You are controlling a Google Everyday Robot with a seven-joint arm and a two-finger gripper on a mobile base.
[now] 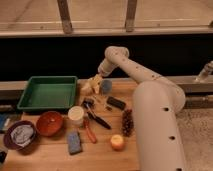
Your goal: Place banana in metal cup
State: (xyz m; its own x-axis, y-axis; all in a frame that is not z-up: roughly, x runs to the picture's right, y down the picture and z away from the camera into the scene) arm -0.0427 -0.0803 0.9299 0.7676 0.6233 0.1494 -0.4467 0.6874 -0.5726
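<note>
The small pale-yellow banana [91, 84] lies on the wooden table [50, 157], just right of the green tray. My gripper [97, 79] hangs from the white arm above the banana's upper right end, not touching it. The metal cup [88, 103], small and dark, stands a little in front of the banana, behind the white cup [76, 115]. A matte blue-grey cup [106, 86] stands directly right of the gripper.
A green tray [30, 102] sits at the back left. A black block [116, 103], pine cone [128, 122], orange fruit [117, 142], pliers [90, 132], blue sponge [74, 143], red bowl [49, 123] and purple bowl [19, 136] crowd the table. My arm's white body [157, 125] fills the right.
</note>
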